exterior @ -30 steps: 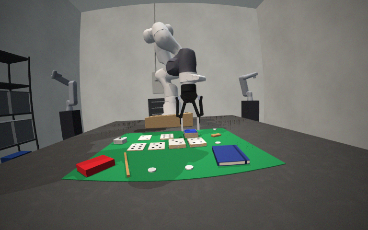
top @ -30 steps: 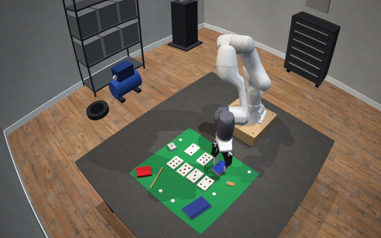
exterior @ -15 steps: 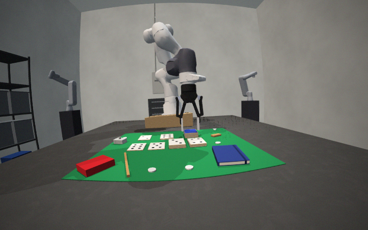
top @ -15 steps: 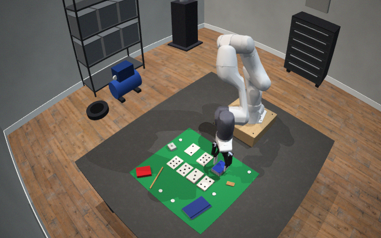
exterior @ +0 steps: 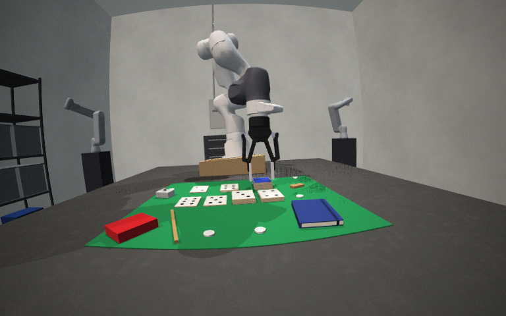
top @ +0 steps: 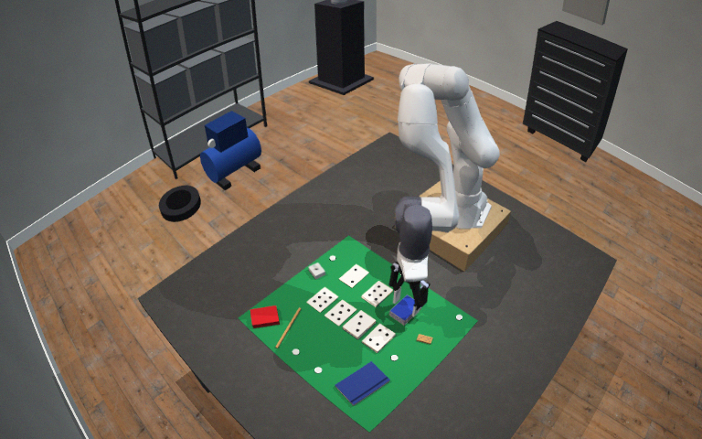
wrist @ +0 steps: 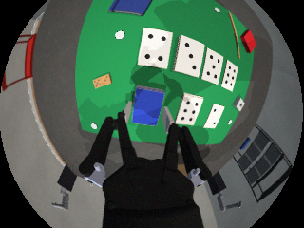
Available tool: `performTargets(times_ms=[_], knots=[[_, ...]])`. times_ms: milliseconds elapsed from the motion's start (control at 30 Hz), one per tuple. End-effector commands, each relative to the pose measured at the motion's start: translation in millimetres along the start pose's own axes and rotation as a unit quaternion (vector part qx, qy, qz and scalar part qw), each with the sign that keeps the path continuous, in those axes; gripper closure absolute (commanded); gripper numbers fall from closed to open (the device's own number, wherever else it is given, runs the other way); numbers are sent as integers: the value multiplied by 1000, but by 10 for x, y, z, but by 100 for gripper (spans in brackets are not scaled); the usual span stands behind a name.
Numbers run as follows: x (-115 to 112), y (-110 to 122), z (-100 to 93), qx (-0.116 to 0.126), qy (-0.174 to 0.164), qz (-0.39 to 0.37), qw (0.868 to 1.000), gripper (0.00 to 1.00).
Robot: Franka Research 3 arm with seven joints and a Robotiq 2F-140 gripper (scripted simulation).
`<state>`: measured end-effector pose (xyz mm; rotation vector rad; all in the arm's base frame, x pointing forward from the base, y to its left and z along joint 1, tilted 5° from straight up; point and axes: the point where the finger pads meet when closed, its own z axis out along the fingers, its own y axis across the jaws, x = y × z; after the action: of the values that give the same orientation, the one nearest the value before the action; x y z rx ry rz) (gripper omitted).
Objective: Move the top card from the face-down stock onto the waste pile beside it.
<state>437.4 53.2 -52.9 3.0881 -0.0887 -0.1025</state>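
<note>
We have our end effector (exterior: 261, 175) half-spread and grasping nothing, fingers straddling the blue-backed stock (top: 403, 309) directly beneath it. Contact seems absent, though we cannot be sure. Next we clench on the top card, then carry it beyond to the adjoining waste pile (top: 378, 337).

Workshop, metal shelf rack (top: 154, 98), blue compressor (top: 230, 151) (spare tyre (top: 178, 202) nearby), drawer cabinet (top: 573, 87)

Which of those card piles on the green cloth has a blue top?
The stack directly beneath the gripper. Its top card is plain blue; all the other piles show white faces with black dots.
</note>
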Motion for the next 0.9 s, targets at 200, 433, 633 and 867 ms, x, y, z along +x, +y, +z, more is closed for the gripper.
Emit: performTargets(times_ms=[200, 433, 633, 867], knots=[[13, -12, 1, 1, 2, 0, 1000, 50], [13, -12, 1, 1, 2, 0, 1000, 50], [13, -12, 1, 1, 2, 0, 1000, 50], [13, -12, 1, 1, 2, 0, 1000, 57]])
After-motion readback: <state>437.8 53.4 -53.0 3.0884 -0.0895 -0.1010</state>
